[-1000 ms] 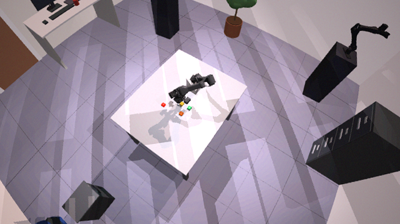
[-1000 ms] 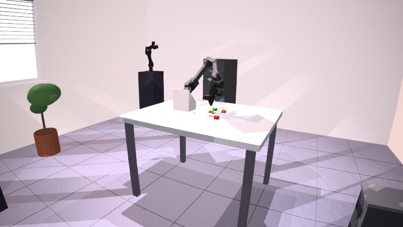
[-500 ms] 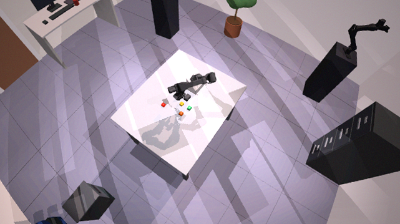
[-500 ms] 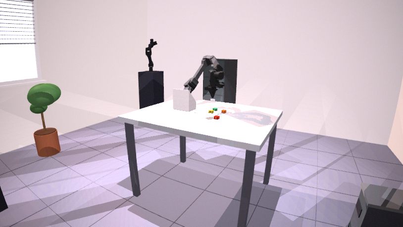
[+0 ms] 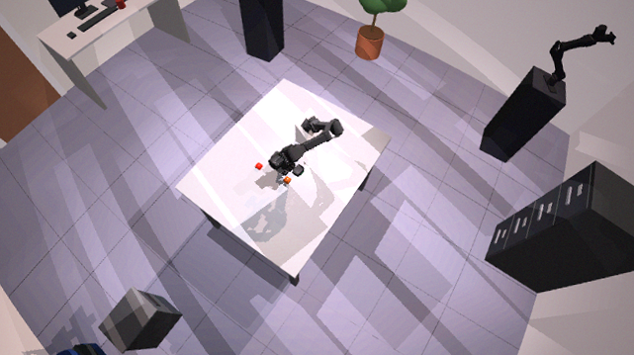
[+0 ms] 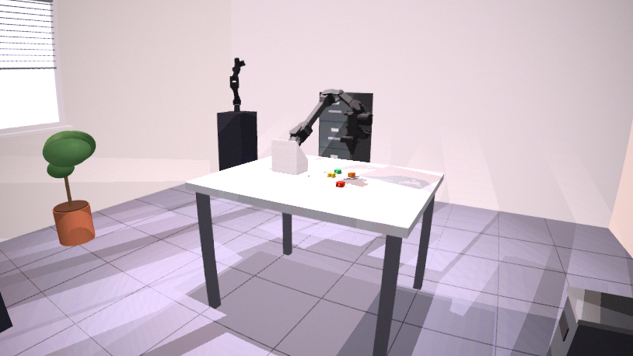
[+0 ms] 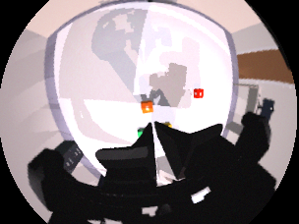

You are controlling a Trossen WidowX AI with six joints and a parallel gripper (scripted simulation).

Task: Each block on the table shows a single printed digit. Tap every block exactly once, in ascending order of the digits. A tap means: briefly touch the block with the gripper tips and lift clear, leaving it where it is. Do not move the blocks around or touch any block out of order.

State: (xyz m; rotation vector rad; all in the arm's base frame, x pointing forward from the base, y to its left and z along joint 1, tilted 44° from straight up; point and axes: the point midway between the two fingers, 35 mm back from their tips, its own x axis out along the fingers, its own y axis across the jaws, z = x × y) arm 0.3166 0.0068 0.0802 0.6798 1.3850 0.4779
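Note:
My gripper (image 6: 352,152) (image 7: 152,124) is shut and empty, raised above the table (image 6: 247,194). In the exterior view its tips hang above the orange block (image 5: 286,179) (image 6: 351,175) (image 7: 147,106). The red block (image 5: 258,166) (image 6: 340,183) (image 7: 198,92) stands apart, to the right in the wrist view. The yellow block (image 6: 331,175) (image 7: 168,126) and the green block (image 6: 337,170) (image 7: 141,133) are partly hidden behind the fingertips in the wrist view and cannot be seen in the top view. The printed digits are too small or blurred to read.
A white box-like block (image 6: 288,156) stands by the arm's base on the table. Shadows of the arm fall across the table top. Other arms on black pedestals, a filing cabinet (image 5: 579,231) and a potted plant (image 5: 370,42) stand away from the table.

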